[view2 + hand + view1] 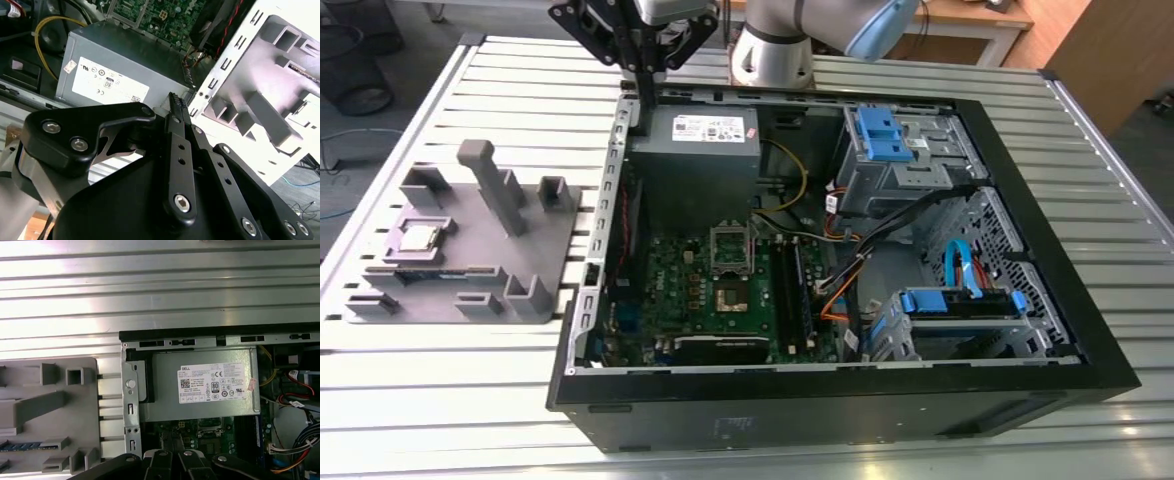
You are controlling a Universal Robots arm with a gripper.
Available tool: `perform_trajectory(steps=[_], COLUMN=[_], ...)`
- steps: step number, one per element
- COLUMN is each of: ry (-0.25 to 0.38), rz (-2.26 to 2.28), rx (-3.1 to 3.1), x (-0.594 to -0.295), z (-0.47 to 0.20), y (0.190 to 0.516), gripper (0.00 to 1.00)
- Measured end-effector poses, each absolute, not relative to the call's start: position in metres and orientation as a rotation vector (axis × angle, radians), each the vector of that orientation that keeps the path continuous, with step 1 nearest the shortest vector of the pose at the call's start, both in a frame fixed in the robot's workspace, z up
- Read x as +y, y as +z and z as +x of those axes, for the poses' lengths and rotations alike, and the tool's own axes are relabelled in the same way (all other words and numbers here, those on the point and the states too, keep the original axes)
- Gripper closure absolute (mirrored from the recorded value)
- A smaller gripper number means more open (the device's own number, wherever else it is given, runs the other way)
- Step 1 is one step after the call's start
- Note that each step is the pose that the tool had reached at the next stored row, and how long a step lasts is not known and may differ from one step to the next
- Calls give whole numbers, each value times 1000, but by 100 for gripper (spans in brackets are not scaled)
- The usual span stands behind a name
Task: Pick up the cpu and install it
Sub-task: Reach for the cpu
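Observation:
The cpu (424,237), a small silvery square, lies in a recess of the grey fixture (520,250) on the exterior view's left, outside the computer case. My gripper (640,93) is down at the case's back left corner, far from the cpu, over the grey power supply (694,150). In the second wrist view the gripper (176,102) has its black fingers closed together, with nothing between them. The green motherboard (680,290) lies on the case floor with its socket frame (731,250) near its middle.
The open black case (1067,330) holds blue drive bays (887,135), cables and the power supply (200,390). The fixture (50,405) has tall upright posts (483,170) and a memory stick (434,272). All of it rests on a slatted metal table (454,400).

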State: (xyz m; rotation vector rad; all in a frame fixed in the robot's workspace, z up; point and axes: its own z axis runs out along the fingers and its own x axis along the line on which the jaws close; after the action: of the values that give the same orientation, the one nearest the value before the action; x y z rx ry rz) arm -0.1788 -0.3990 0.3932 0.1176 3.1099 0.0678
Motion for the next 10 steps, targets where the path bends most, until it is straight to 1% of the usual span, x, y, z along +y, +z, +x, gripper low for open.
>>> perform_trajectory(steps=[10], ry=[68], rz=[117], rx=[3105], x=[-399], z=[-199], y=[393], gripper=[89])
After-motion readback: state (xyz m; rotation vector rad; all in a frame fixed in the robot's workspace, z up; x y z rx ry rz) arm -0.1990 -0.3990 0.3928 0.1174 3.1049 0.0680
